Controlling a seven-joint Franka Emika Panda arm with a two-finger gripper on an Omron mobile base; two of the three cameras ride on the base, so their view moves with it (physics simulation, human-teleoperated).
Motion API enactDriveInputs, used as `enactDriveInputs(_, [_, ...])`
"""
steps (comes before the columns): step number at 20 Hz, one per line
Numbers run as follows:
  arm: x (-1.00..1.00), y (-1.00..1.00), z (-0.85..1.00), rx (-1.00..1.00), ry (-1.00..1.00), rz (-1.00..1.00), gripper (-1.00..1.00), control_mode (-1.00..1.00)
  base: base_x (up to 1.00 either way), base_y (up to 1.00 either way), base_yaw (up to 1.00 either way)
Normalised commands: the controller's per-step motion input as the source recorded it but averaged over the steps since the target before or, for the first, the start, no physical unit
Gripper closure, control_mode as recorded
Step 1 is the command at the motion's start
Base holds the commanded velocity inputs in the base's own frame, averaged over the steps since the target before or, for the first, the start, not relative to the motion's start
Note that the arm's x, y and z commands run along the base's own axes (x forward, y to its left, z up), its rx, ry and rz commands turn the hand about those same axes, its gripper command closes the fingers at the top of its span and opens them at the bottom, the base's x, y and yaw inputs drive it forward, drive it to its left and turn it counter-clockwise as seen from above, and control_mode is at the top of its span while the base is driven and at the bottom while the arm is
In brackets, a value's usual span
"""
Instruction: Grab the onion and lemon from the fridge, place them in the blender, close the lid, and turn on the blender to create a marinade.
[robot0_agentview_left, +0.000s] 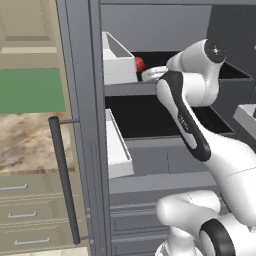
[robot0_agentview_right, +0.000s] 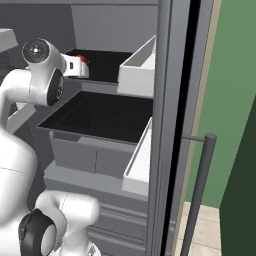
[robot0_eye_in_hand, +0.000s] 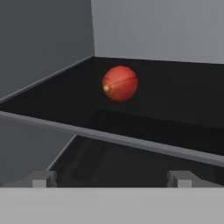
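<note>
The fridge (robot0_agentview_left: 95, 125) stands open in front of me, with dark shelves inside. On its upper shelf (robot0_eye_in_hand: 175, 105) lies the onion (robot0_eye_in_hand: 120, 83), a glossy red-brown ball, seen also as the onion (robot0_agentview_left: 140, 63) and the onion (robot0_agentview_right: 84, 59) just beyond my white hand. My gripper (robot0_eye_in_hand: 111, 178) is open, level with the shelf's front edge and a short way before the onion, touching nothing. Its fingertips (robot0_eye_in_hand: 41, 178) stand wide apart. The lemon, the blender and the lid are out of view.
White door bins (robot0_agentview_left: 117, 60) hang on the open door at my left, and another bin (robot0_agentview_left: 119, 147) sits lower. The long dark bar handle (robot0_agentview_left: 62, 175) juts out. A second dark shelf (robot0_agentview_left: 165, 120) lies below. Cabinet drawers (robot0_agentview_left: 20, 212) and a marble counter (robot0_agentview_left: 25, 142) are farther left.
</note>
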Motion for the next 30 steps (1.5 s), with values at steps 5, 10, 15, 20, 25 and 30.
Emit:
enactDriveInputs(5, [0.28, 0.14, 0.00, -0.04, 0.08, 0.00, -1.00, -1.00, 0.00, 0.00, 0.00])
enactDriveInputs(10, [0.33, 0.06, 0.00, -0.02, 0.05, 0.00, -1.00, -1.00, 0.00, 0.00, 0.00])
enactDriveInputs(15, [0.29, 0.00, 0.00, 0.00, 0.00, 0.00, -1.00, -1.00, 0.00, 0.00, 0.00])
enactDriveInputs(20, [0.29, 0.00, -0.01, 0.00, 0.00, 0.00, -1.00, -1.00, 0.00, 0.00, 0.00])
enactDriveInputs(25, [0.31, 0.06, -0.05, 0.00, 0.00, 0.00, -1.00, -1.00, 0.00, 0.00, 0.00])
enactDriveInputs(30, [0.29, 0.13, -0.09, -0.01, 0.00, 0.00, -1.00, -1.00, 0.00, 0.00, 0.00])
